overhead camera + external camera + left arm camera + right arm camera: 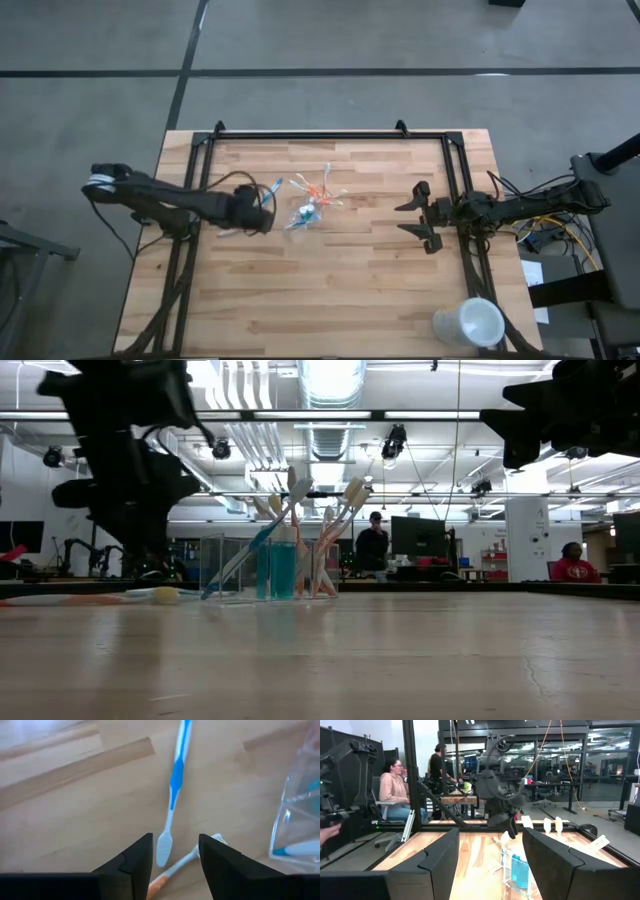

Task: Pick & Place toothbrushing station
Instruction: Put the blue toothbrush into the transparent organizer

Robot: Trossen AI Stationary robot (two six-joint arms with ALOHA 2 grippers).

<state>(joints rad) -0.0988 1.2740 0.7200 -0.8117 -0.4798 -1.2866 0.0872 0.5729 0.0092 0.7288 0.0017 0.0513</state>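
A small clear plastic cup [305, 212] stands upright on the wooden table, holding several toothbrushes [300, 520] and a blue tube [282, 565]. It also shows in the left wrist view [300, 820]. Two loose toothbrushes lie flat on the table to its left: a blue-and-white one [175, 780] and an orange-and-white one [167, 872]. My left gripper [175, 855] is open just above them, one finger on each side of the blue brush's head [164, 847]. My right gripper [490, 855] is open and empty, off to the cup's right [420, 215].
A larger opaque white cup [470, 322] stands at the table's near right corner. A black frame [300, 135] runs along the table's far edge and sides. People sit and stand in the room beyond the table [395, 790].
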